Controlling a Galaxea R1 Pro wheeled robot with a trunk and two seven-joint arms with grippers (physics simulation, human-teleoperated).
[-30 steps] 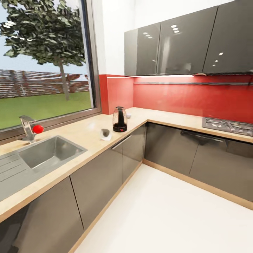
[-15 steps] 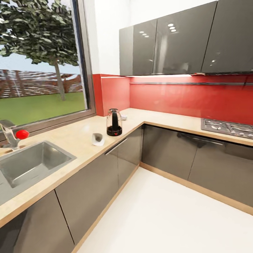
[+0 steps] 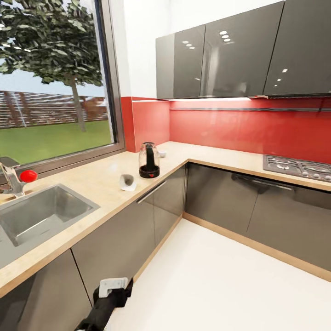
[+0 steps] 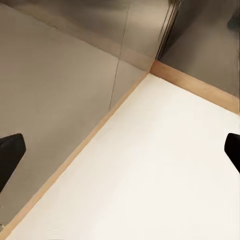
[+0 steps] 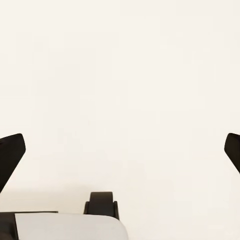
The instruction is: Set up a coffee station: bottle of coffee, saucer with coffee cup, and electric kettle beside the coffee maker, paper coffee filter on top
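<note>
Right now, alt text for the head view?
An L-shaped beige kitchen countertop runs under a window and along a red backsplash, carrying a glass electric kettle with a small white paper filter on its side nearby. A steel sink sits at left, a gas hob at right.

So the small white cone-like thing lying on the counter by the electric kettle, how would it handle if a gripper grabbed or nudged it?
The white cone-like piece looks thin-walled, probably the paper filter, so likely light and easily crushed by a firm pinch. It lies on its side on the countertop, so a nudge may roll or slide it. The electric kettle stands close, leaving less room on that side.
</note>
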